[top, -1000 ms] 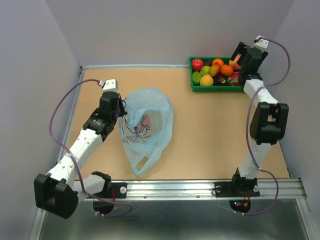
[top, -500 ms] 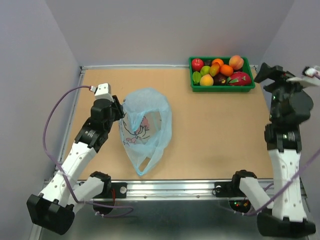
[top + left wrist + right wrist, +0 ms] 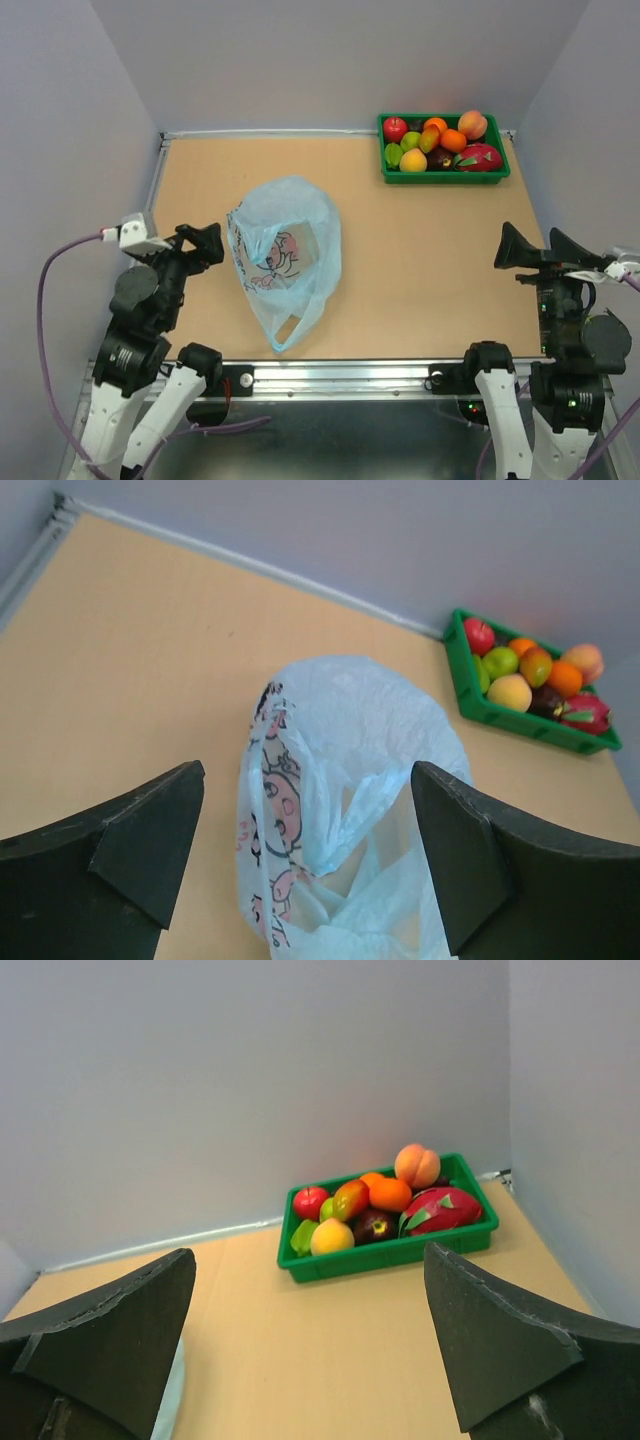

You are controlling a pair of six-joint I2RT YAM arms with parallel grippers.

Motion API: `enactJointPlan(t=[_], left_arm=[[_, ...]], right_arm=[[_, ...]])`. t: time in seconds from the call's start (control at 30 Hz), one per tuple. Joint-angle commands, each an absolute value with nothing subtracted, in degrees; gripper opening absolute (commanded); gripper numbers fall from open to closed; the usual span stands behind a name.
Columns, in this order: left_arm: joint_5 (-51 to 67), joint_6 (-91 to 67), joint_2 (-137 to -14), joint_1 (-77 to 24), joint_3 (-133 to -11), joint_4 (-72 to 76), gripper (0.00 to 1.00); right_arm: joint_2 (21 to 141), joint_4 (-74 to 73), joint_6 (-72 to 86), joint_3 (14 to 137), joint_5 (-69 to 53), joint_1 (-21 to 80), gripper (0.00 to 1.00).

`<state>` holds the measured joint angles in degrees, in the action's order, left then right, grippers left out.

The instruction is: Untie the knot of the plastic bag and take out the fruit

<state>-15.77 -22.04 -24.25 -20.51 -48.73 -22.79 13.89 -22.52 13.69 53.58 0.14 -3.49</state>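
Observation:
The light blue plastic bag (image 3: 290, 250) with its pink cartoon print lies crumpled left of the table's middle, and I see no fruit inside it. The knot is out of view; a loose handle loop (image 3: 285, 335) points toward the near edge. My left gripper (image 3: 207, 245) hovers open just left of the bag, apart from it. In the left wrist view the bag (image 3: 350, 740) lies ahead between the spread fingers (image 3: 150, 830). My right gripper (image 3: 528, 245) stands open near the right front, holding nothing. The fruit (image 3: 440, 140) sits in the green tray (image 3: 445, 176).
The green tray (image 3: 390, 1252) stands at the back right corner against the wall, piled with an apple, oranges, a peach and a dragon fruit (image 3: 440, 1208). Walls close in the table on three sides. A metal rail (image 3: 400, 375) runs along the near edge.
My left gripper opened, let go of the bag and drew back toward the near left. The right arm withdrew from the tray to the near right, with a peach now in the tray.

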Motion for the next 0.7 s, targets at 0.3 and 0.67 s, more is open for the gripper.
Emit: enactJointPlan(t=[0.3, 0.67], left_arm=[[-33.7, -15.3, 8.1, -20.3, -43.5, -16.4, 0.99], [-38.8, -17.8, 10.2, -20.1, -38.6, -15.5, 0.99]], right_arm=[[4.2, -26.1, 11.0, 42.3, 4.0, -0.1, 1.0], [0.2, -24.8, 11.3, 38.0, 5.2, 1.5, 1.0]])
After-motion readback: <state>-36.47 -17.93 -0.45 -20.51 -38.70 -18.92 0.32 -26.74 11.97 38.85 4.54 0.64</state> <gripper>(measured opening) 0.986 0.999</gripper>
